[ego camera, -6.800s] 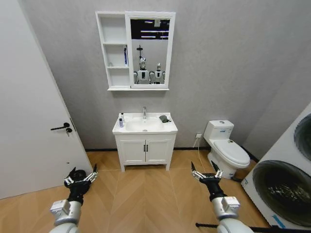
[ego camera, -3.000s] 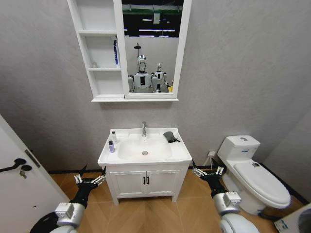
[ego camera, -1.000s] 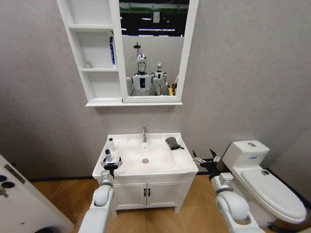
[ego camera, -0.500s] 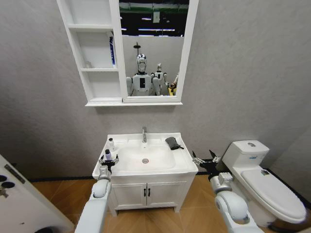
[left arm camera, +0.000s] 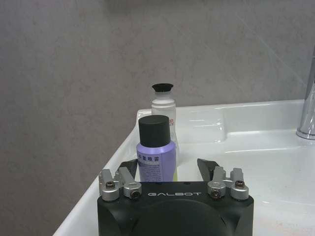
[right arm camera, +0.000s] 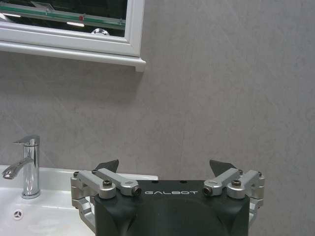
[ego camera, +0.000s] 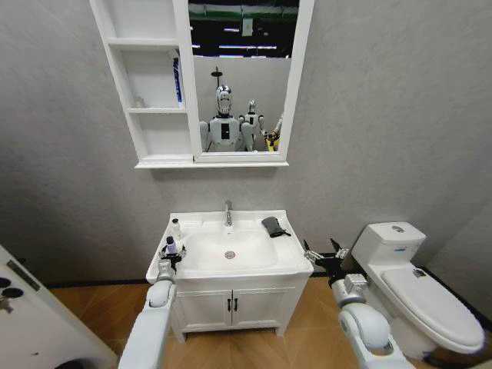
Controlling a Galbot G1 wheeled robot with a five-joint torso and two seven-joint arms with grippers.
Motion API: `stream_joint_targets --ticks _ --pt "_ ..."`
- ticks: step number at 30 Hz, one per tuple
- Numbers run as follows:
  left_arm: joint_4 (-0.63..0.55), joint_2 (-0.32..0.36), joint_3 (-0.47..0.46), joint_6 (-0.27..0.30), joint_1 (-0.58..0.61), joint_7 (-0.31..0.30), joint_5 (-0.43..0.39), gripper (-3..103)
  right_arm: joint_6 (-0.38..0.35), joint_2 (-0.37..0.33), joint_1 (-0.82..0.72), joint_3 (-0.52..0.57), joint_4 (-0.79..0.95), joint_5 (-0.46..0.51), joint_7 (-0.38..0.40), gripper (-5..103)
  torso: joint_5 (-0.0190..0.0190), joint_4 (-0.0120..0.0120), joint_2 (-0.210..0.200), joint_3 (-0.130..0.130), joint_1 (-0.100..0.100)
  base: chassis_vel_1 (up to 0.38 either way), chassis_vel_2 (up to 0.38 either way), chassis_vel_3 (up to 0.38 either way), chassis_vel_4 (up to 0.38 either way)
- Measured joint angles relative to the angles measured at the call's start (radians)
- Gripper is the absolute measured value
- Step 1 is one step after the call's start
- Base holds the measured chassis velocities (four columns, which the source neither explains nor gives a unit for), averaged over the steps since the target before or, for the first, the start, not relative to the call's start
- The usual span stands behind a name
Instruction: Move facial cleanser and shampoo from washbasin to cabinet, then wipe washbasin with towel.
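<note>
1. Left tool (left arm camera: 167, 169): fingers apart, straddling the purple bottle (left arm camera: 156, 150) on the washbasin (ego camera: 296, 261) rim; not clamped.
2. White bottle (left arm camera: 163, 110) stands just behind it.
3. Right tool (right arm camera: 165, 169): apart, idle beside the basin.
4. Towel (ego camera: 271, 225) lies untouched; cabinet (ego camera: 150, 138) has received neither bottle.

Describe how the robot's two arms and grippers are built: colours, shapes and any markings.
Both arms are rounded silver-grey shells. The left gripper and right gripper each have a black housing lettered GALBOT in white, silver metal linkages with dark bolts, and black pointed fingertips.
</note>
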Motion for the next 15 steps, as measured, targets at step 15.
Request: stream_joint_targets --ticks 15 --pt "0.018 -0.003 -0.018 -0.005 -0.005 0.008 0.000 42 0.000 0.003 -0.015 0.000 0.013 -0.003 0.001 100 0.0001 0.0000 0.000 0.000 0.000 0.000 0.000 0.000 0.000"
